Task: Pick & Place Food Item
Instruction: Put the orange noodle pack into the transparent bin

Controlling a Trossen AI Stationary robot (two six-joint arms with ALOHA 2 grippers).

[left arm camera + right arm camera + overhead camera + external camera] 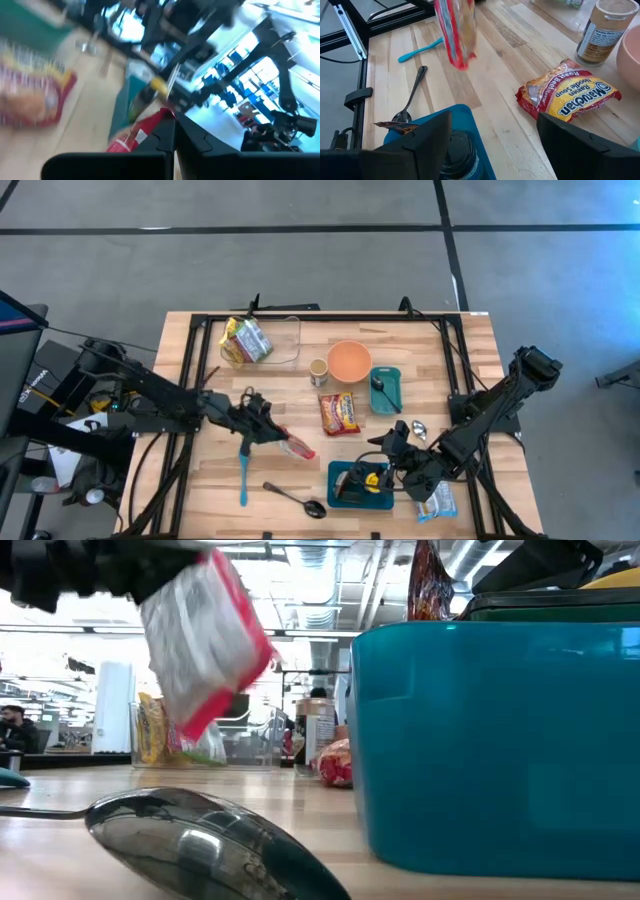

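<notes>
So from above we saw the left gripper (268,430) over the left-middle of the bench (180,340), fingers clamped tight on one red-and-white food packet (296,447). In the low view that packet (205,640) hung tilted in the air, clear of the wood. Below it on the bench lay one blue spatula (243,475), and just right of that one dark metal spoon (296,499), so we counted two loose utensils on that side.

Up at the far left sat one clear container (280,340) with a couple of snack bags (246,340) in it; we couldn't tell exactly how many. Moving right we had one small jar (319,372), one orange bowl (349,361), and one ramen noodle packet (339,413) lying flat near the middle. Beside the bowl was one small teal tray (388,393) with a second dark spoon (381,388) on it, and a third, shinier spoon (419,428) lay on the wood further right.

Near the front edge sat one bigger teal bin (345,490) with dark stuff inside. The right gripper (400,458) hovered over it, fingers spread wide with nothing between them; its wrist view looked past the bin's rim at the ramen. One more wrapped packet (438,502) lay under that arm at the front right.
</notes>
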